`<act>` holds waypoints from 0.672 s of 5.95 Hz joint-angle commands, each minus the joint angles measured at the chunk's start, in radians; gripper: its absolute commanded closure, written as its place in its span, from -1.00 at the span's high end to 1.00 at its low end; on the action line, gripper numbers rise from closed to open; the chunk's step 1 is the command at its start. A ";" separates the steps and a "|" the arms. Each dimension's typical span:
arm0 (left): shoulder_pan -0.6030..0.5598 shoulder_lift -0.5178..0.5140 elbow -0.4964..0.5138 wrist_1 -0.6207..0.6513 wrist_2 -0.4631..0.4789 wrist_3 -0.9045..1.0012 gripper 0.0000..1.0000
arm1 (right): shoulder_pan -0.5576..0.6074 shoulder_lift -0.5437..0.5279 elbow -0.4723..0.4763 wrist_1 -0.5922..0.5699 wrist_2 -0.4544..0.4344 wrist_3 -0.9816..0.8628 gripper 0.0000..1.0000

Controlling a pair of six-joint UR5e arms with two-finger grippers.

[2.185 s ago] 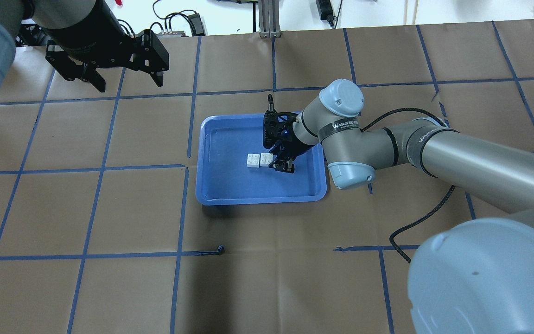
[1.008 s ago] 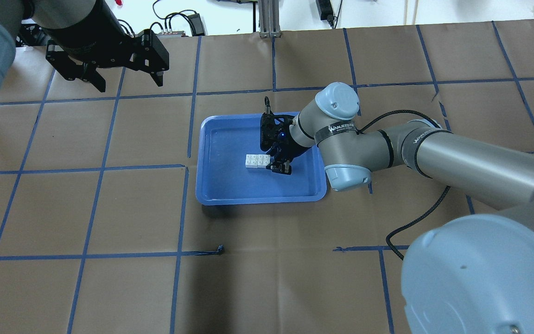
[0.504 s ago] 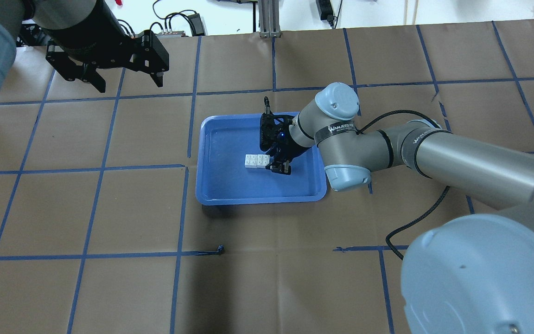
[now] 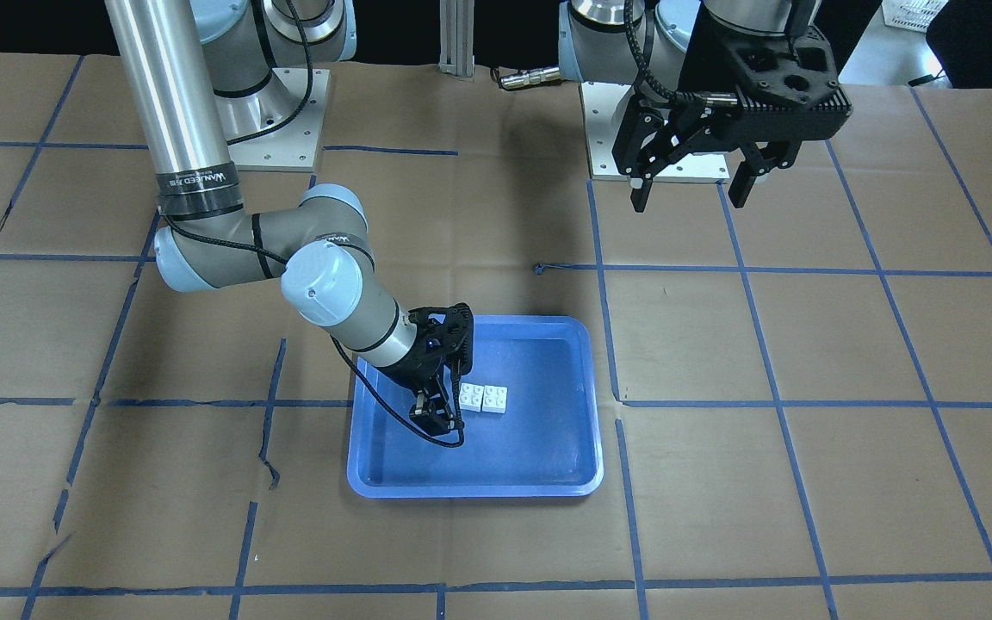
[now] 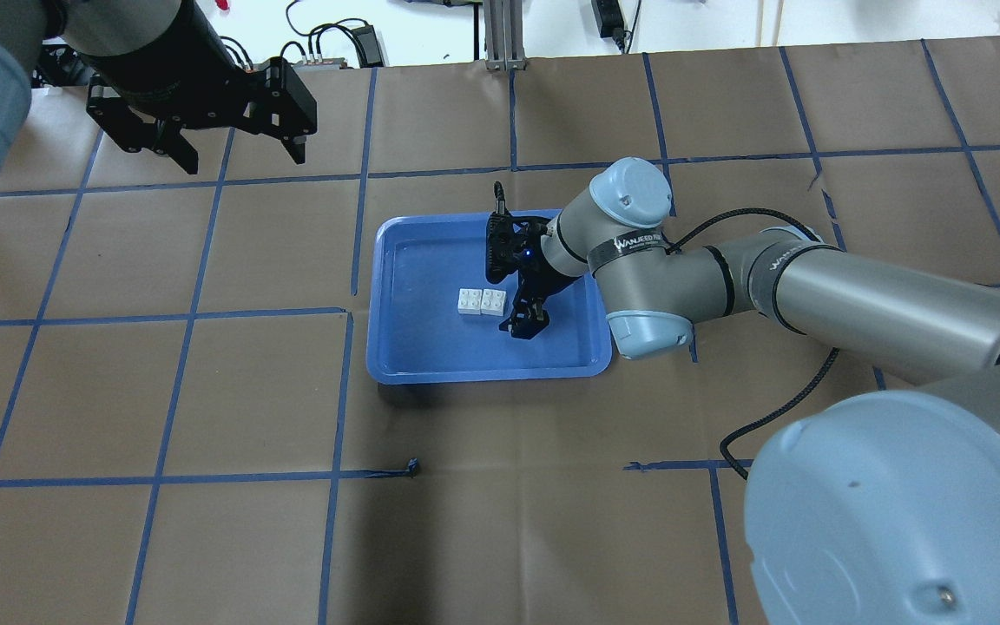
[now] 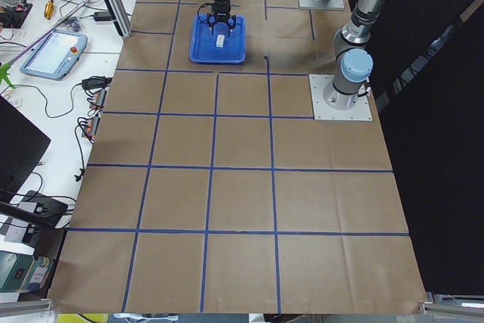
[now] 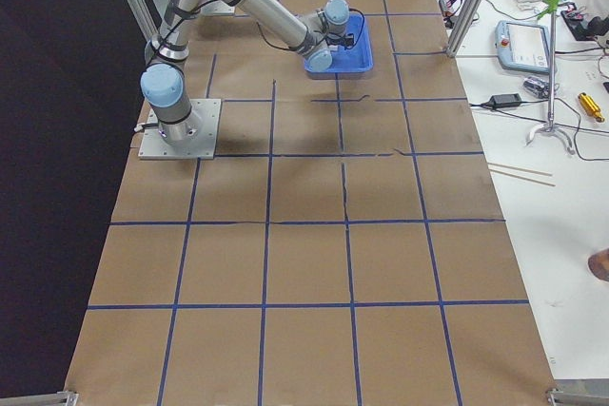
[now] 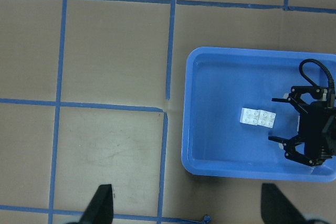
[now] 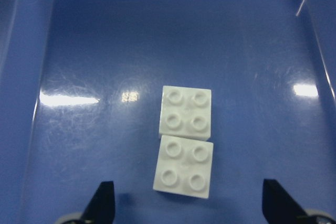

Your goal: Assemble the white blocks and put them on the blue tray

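Two white studded blocks (image 5: 481,301) lie side by side and touching on the floor of the blue tray (image 5: 430,347), slightly out of line in the right wrist view (image 9: 185,140). They also show in the front view (image 4: 484,397) and the left wrist view (image 8: 258,117). My right gripper (image 5: 514,304) is low in the tray, open, right beside the blocks and empty; its fingertips (image 9: 102,203) flank the nearer block without touching it. My left gripper (image 5: 242,159) is open and empty, high above the table's far left, well away from the tray.
The table is covered in brown paper with a grid of blue tape lines (image 5: 352,252). The right arm's black cable (image 5: 778,408) loops over the table to the right of the tray. The tray (image 4: 479,482) sits mid-table.
My right gripper first pushed its block against the other one. It has since opened and let go; both blocks now rest together on the tray. The left arm has not moved.
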 commanded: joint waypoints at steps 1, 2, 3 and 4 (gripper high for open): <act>0.000 0.000 0.000 0.002 0.000 0.000 0.98 | 0.000 0.002 -0.002 -0.005 -0.002 0.001 1.00; 0.000 0.000 0.000 0.000 0.000 0.000 0.98 | 0.000 -0.001 -0.002 -0.004 -0.002 0.004 1.00; 0.000 0.000 0.000 0.000 0.000 0.000 0.98 | -0.002 -0.004 -0.003 -0.002 -0.007 0.007 1.00; 0.000 0.000 0.000 0.000 0.000 0.000 0.98 | -0.003 -0.013 -0.008 0.007 -0.016 0.013 1.00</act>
